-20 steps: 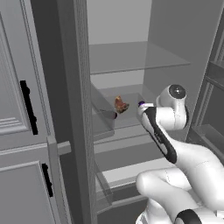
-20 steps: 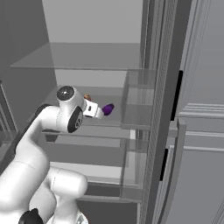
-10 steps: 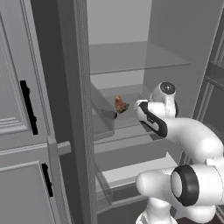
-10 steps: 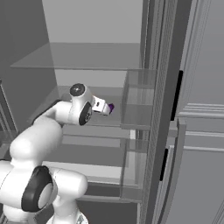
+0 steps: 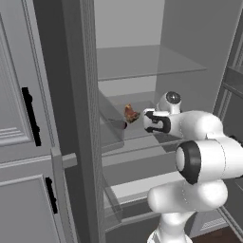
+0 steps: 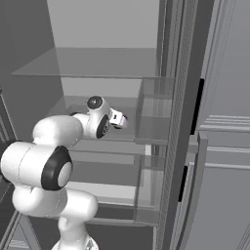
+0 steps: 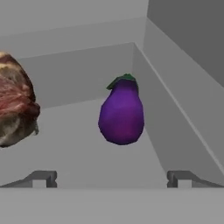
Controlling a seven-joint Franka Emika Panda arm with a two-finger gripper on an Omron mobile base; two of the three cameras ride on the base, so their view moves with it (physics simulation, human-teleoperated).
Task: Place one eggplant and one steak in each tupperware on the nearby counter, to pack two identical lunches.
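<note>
Grey open fridge cabinet [image 5: 142,57] with translucent glass shelves [image 6: 93,63]. Streaky red-brown steak slab [image 7: 15,103] left; glossy egg-shaped purple eggplant [image 7: 121,114], green-capped, on the shelf floor ahead. Pincer [image 7: 111,178] spread apart, holding nothing. Left base view shows the steak.

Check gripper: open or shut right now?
Open. In the hand view the fingertips sit far apart at the bottom, nothing between them; the eggplant stands ahead on the shelf, the steak off to one side.
</note>
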